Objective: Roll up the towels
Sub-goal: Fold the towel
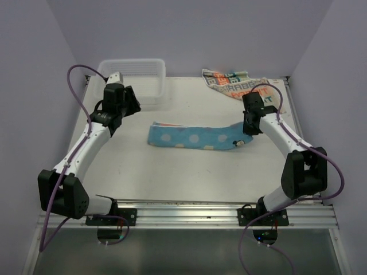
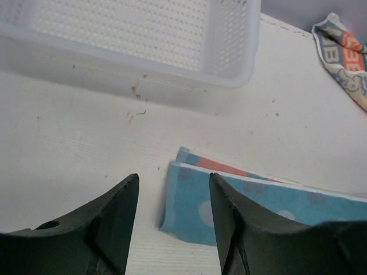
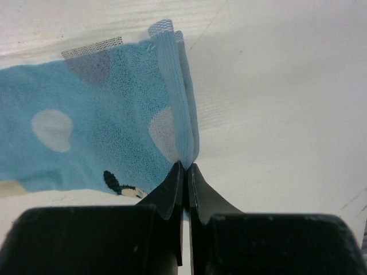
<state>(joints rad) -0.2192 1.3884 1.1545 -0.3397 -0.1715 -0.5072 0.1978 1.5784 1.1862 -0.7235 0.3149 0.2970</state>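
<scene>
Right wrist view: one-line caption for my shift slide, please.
Right gripper, fingers shut, pinches the folded end of the light blue polka-dot towel lying on the white table.

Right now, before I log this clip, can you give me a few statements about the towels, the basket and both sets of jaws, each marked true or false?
1. The right jaws are shut on one end of the blue dotted towel. True.
2. The left jaws grip that towel's other end. False: they stand open near that end and hold nothing.
3. The cream lettered towel lies inside the basket. False: it lies crumpled on the table at the far right, while the basket stands at the far left.
4. The blue dotted towel lies as a long folded strip, not yet rolled. True.
</scene>
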